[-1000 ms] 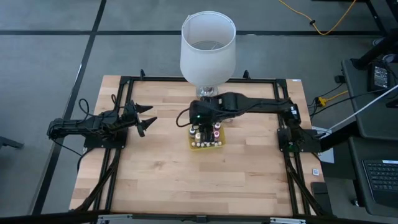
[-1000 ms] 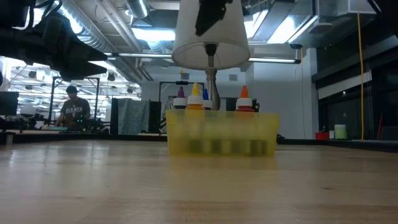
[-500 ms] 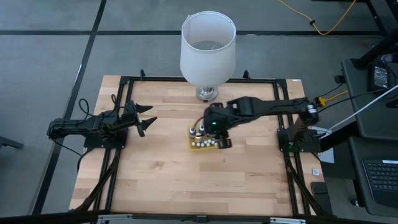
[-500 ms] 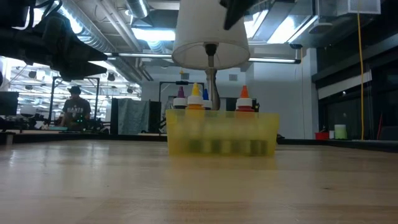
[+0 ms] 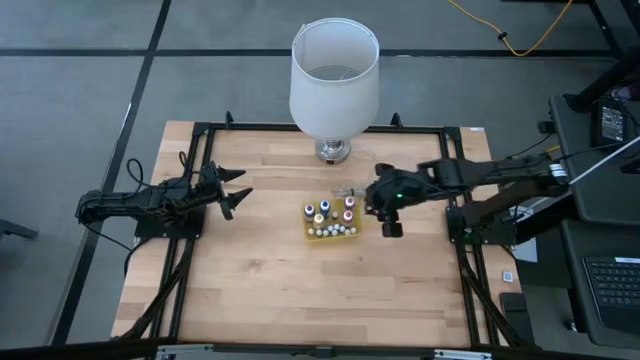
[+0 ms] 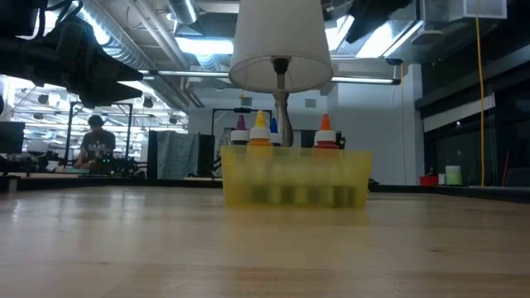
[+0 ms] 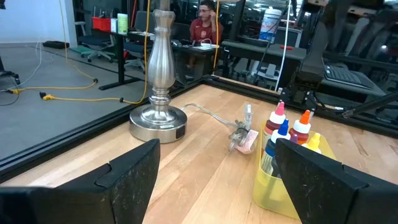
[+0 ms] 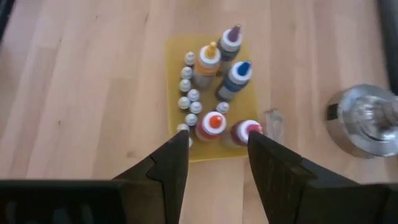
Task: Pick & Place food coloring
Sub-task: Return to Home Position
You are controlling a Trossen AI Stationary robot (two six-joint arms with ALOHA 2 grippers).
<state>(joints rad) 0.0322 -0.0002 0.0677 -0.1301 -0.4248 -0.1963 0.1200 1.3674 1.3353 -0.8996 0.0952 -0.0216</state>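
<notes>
The food coloring (image 5: 330, 212) is gathered in the yellow bin (image 6: 294, 178) on the surface (image 5: 250, 290). The right gripper (image 8: 219, 143) is held just beside it, fingers released and empty; the left gripper (image 5: 238, 186) is parked apart, fingers spread. Only retraction homeward is judged left.

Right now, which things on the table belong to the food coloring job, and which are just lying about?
Job:
food coloring bottles, standing in the yellow bin
right gripper, open, just right of the bin
left gripper, open, waiting at the table's left side

Lying about:
lamp with white shade, behind the bin
its cord, beside the lamp base
</notes>
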